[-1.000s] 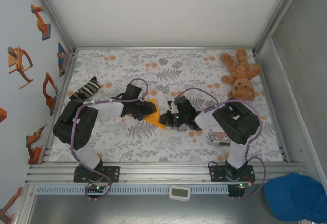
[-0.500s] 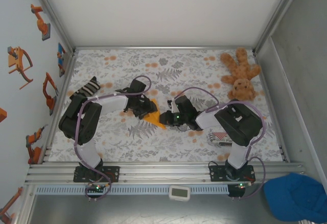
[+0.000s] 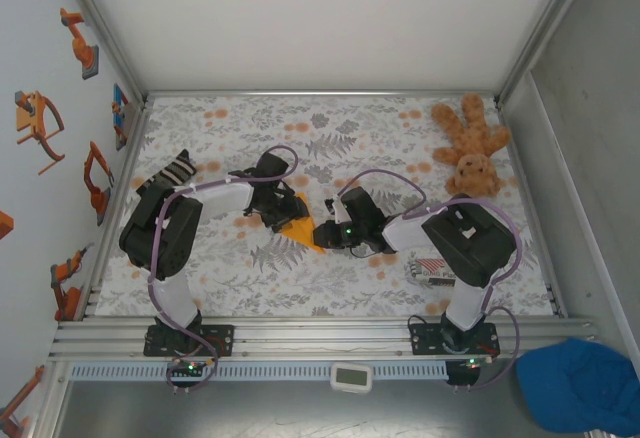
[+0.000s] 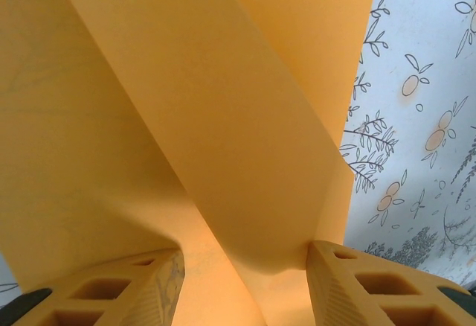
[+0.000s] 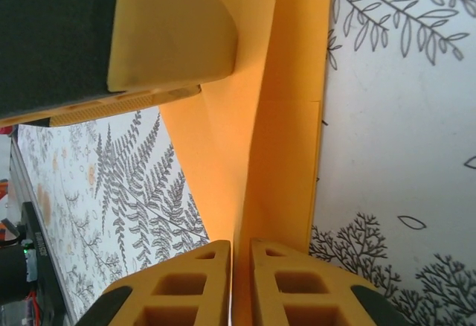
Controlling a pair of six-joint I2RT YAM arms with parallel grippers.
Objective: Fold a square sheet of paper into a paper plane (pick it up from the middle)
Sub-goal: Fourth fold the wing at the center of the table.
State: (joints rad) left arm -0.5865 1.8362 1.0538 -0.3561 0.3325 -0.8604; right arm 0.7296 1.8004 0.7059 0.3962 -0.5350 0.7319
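Step, as I read it: flatten the next fold; right jaws pinched narrow on the folded edge of the bright-orange creased sheet of paper (image 3: 300, 226); use that as anchor; left jaws half-wide, straddling a raised flap, not clamped; press along the crease, no tugging. Paper lies mid floral-print counter (image 3: 380, 128), between both arms; layered, tip pointing nearward.

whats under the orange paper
The floral table cover shows around the orange paper, whose edge the right end effector pinches. The patch of cover directly beneath the sheet is hidden by it.
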